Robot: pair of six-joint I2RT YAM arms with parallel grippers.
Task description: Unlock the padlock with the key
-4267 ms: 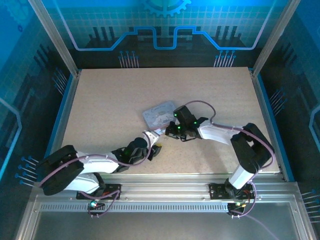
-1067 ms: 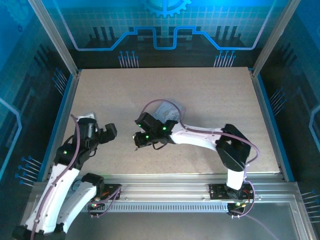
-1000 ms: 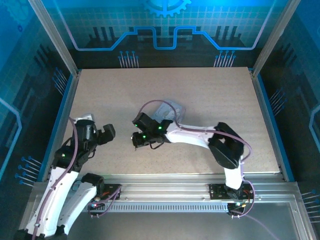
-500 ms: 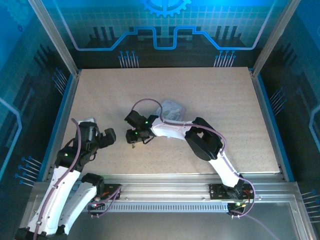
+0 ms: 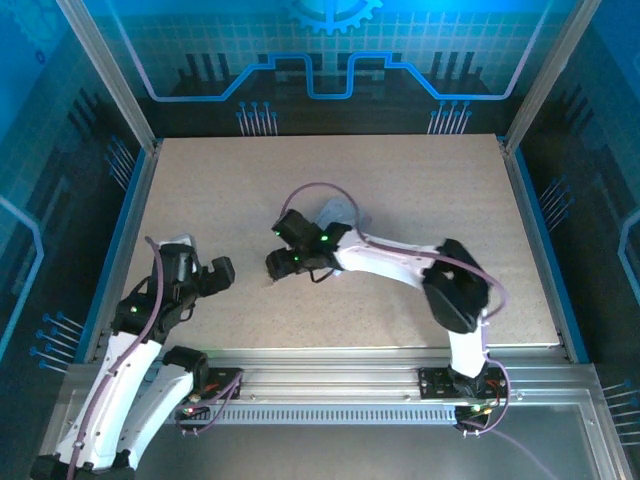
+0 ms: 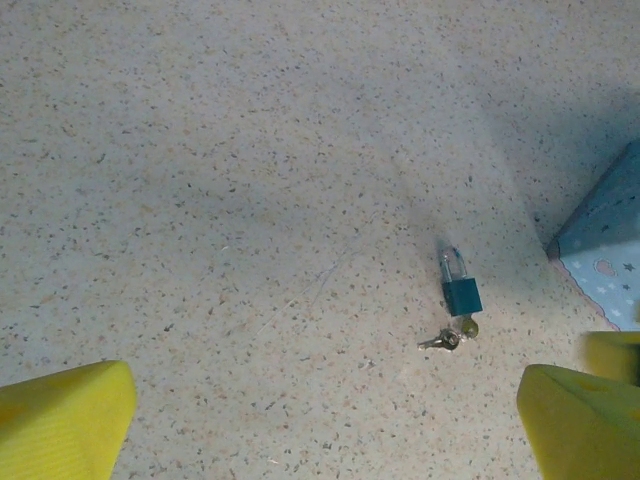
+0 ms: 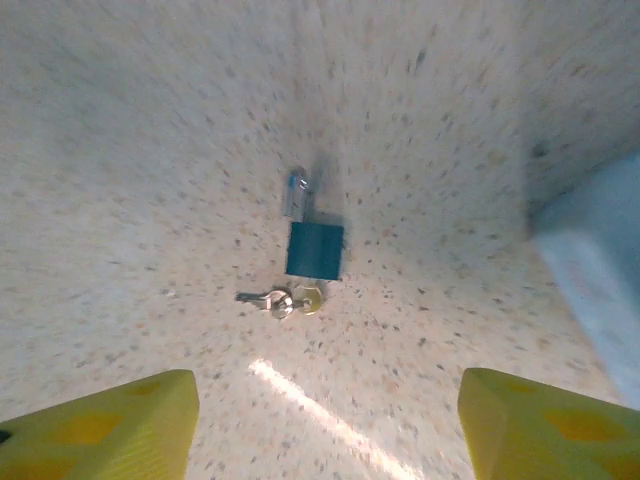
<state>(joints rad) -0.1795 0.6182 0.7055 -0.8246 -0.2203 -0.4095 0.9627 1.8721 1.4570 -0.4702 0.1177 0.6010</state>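
The overhead camera sits high behind both arm bases, looking down over the whole counter (image 5: 400, 180). Each wrist camera looks down past its own yellow fingers (image 6: 60, 420); the right one is nearer the surface. Both take in the padlock (image 6: 461, 295), the key (image 6: 440, 341) and the tin (image 6: 605, 240) corner.

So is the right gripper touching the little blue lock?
Apart. In the right wrist view the padlock lies on the table well ahead of the open right gripper, with bare table between them.

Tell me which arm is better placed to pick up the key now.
Right, probably: the right gripper hangs open directly above the key and padlock; the left gripper stands farther off.
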